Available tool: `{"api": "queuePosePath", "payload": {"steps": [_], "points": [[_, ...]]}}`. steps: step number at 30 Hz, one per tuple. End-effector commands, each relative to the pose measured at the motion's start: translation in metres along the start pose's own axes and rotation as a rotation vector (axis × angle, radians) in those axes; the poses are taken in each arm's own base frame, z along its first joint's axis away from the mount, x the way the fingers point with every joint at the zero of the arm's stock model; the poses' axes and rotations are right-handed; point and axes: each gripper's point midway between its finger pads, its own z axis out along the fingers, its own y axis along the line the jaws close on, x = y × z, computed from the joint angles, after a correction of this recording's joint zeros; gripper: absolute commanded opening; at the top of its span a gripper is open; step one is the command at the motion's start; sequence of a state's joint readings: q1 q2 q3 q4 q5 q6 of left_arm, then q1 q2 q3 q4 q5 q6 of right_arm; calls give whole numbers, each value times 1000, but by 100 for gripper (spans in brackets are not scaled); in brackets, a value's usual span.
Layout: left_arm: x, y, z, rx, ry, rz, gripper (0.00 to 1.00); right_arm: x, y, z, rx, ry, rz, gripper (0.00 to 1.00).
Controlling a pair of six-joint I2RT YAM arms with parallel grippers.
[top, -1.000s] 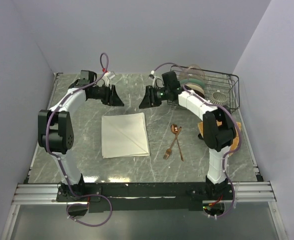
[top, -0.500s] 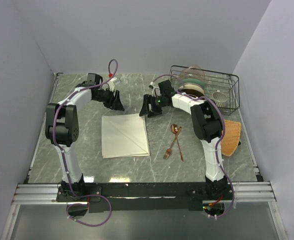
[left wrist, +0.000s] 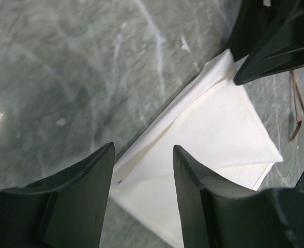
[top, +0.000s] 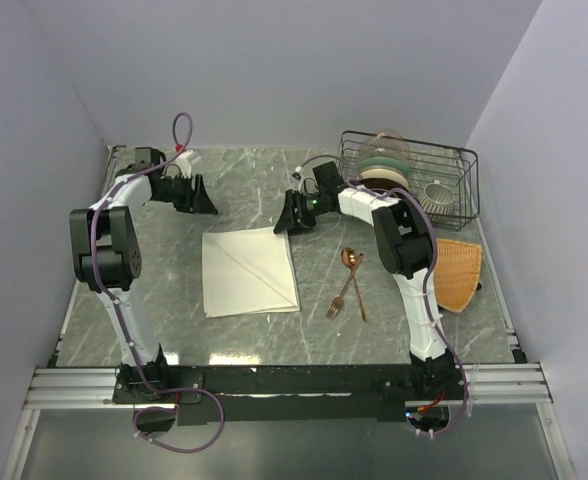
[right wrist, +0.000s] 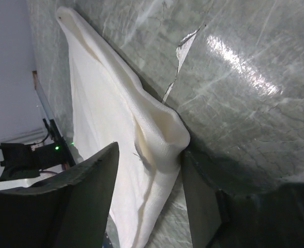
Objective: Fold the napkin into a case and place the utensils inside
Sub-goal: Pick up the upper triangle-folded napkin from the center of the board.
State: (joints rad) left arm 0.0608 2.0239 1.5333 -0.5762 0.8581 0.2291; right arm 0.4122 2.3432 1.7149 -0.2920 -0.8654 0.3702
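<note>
The cream-white napkin (top: 249, 270) lies flat on the marble table as a folded square with a diagonal crease. My right gripper (top: 286, 222) is low at its far right corner. In the right wrist view the open gripper (right wrist: 149, 155) straddles that corner of the napkin (right wrist: 105, 119), which bulges up against the right finger. My left gripper (top: 198, 200) is open and empty, up and to the left of the far left corner. Through it (left wrist: 143, 155) I see the napkin (left wrist: 219, 124). The copper spoon (top: 351, 258) and fork (top: 336, 305) lie crossed to the right of the napkin.
A black wire rack (top: 464, 165) with plates and a small bowl (top: 436, 192) stands at the back right. An orange woven mat (top: 459, 272) lies by the right arm. Walls close the left, back and right sides.
My left gripper has swung left, toward the napkin's far left corner. My right gripper has come down to the far right corner.
</note>
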Motion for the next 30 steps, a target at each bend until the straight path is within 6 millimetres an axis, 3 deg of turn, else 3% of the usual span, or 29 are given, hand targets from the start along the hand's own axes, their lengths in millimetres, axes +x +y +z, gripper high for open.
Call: {"api": "queuePosePath", "payload": {"steps": [1,3,6,13,18,23,30], "points": [[10,10,-7,0,29,4,54,-2,2,-2,-30,5,2,52],[23,20,-6,-4,69,-10,55,-4,5,-5,-32,-4,-17,48],[26,28,-3,4,88,11,57,-8,10,-9,-35,-20,-46,36],[24,30,1,52,95,62,69,-18,26,-16,-50,-62,-104,0],[25,35,7,99,118,99,76,-17,36,-20,-59,-70,-148,0],[40,35,14,166,166,82,71,-16,45,-23,-74,-81,-187,0],[65,21,14,261,209,57,63,-15,65,-29,-119,-96,-257,0]]}}
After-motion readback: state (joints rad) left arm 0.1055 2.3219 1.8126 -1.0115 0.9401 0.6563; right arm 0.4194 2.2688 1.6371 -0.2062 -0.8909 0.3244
